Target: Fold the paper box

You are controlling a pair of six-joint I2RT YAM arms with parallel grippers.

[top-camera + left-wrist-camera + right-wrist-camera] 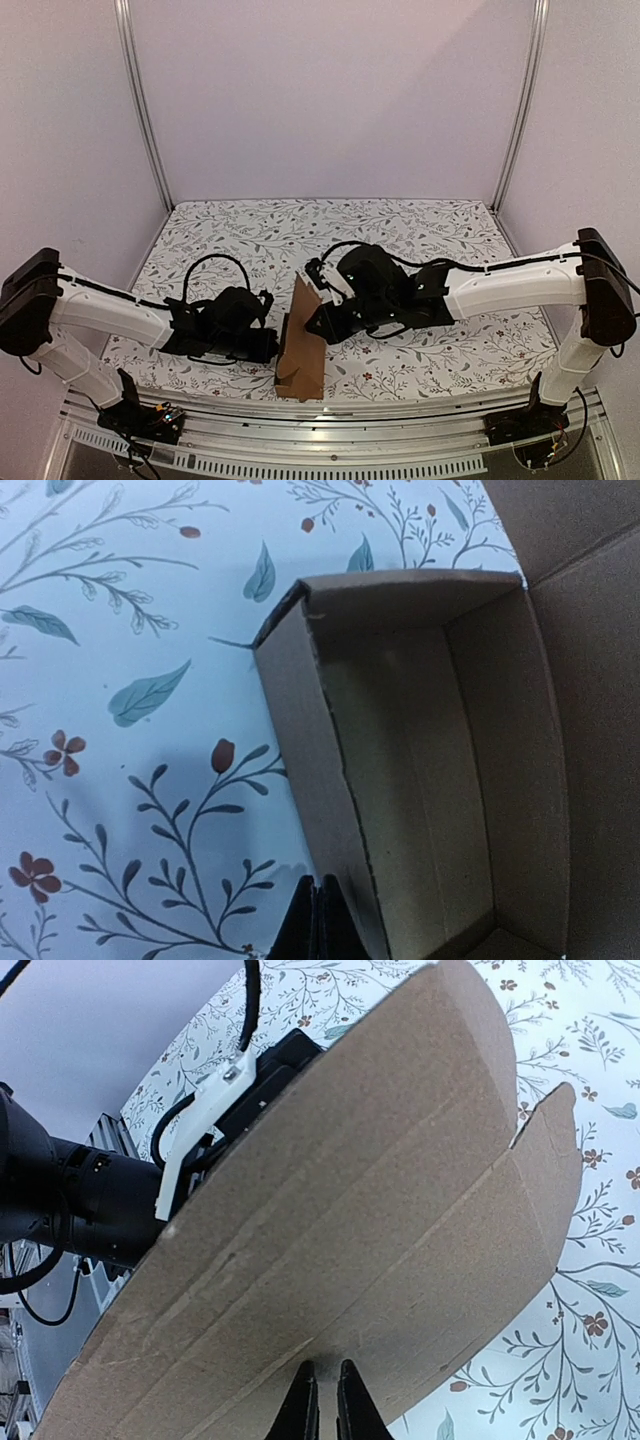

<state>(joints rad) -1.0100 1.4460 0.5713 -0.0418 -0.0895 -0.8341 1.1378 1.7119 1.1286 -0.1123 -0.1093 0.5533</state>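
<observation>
The paper box (302, 350) is brown cardboard, half formed, near the table's front edge between both arms, with one large panel standing upright. In the left wrist view the paper box (400, 760) shows an open tray with raised walls. My left gripper (320, 888) is shut with nothing in it, just outside the tray's left wall; from above, the left gripper (272, 345) sits against the box's left side. My right gripper (323, 1372) has its jaws almost together, tips against the face of the big panel (350, 1210). From above, the right gripper (316, 322) is at the panel's right side.
A floral tablecloth (430, 240) covers the table. A metal rail (330, 415) runs along the near edge just in front of the box. Upright frame posts (145, 110) stand at the back corners. The left arm (90, 1200) shows behind the panel in the right wrist view.
</observation>
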